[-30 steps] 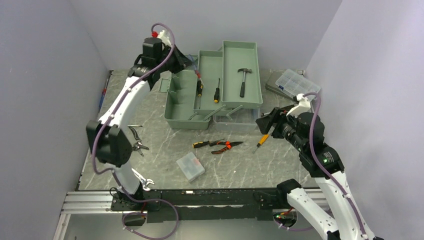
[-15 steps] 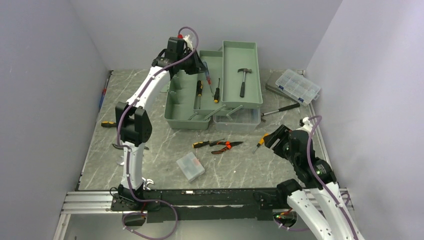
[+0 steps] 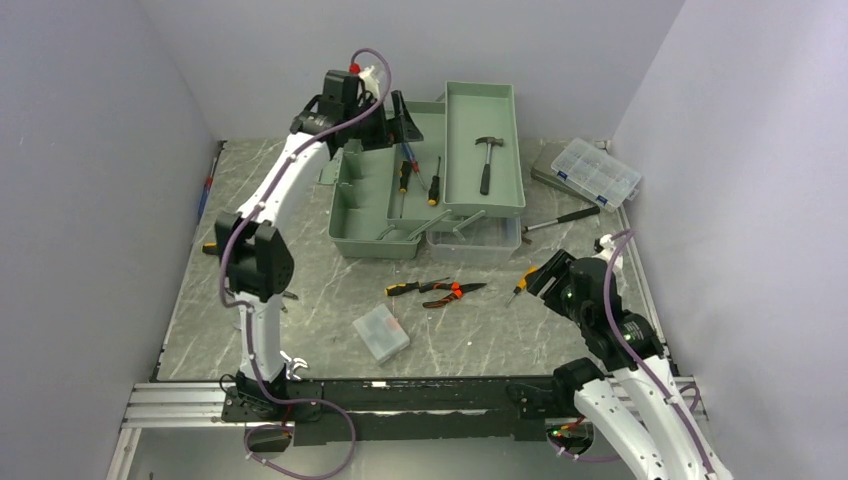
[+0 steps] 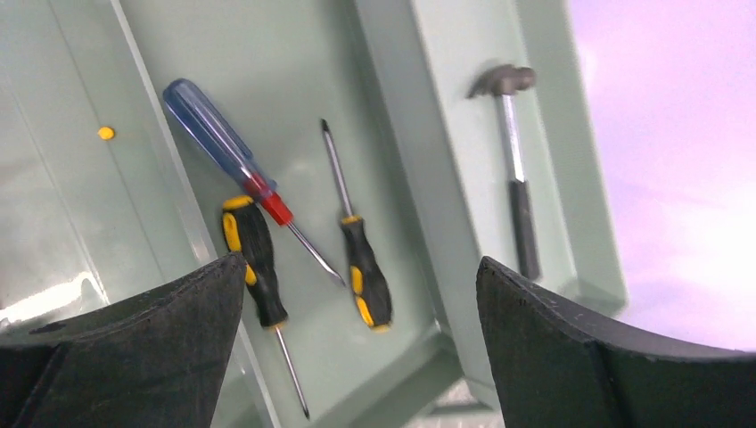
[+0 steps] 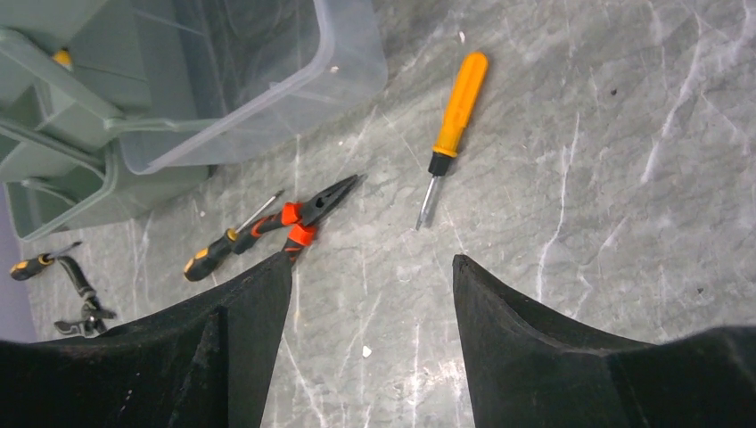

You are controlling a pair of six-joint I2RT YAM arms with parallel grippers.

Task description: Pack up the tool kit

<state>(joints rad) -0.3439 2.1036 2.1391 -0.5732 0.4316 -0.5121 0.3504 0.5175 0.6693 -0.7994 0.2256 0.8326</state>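
At the upper centre of the top view, the tool kit stands open on the worktop, its trays folded out. The left fingers hang spread wide and empty over its middle tray, where a blue-handled screwdriver lies beside two black-and-yellow screwdrivers. Lower right, the right fingers stand parted, gripping nothing, above an orange screwdriver on the worktop.

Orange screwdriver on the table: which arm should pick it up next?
Right, probably. The right claw is open, empty, and the orange screwdriver lies just ahead of it. The left claw is open too, but far off above the tool kit.
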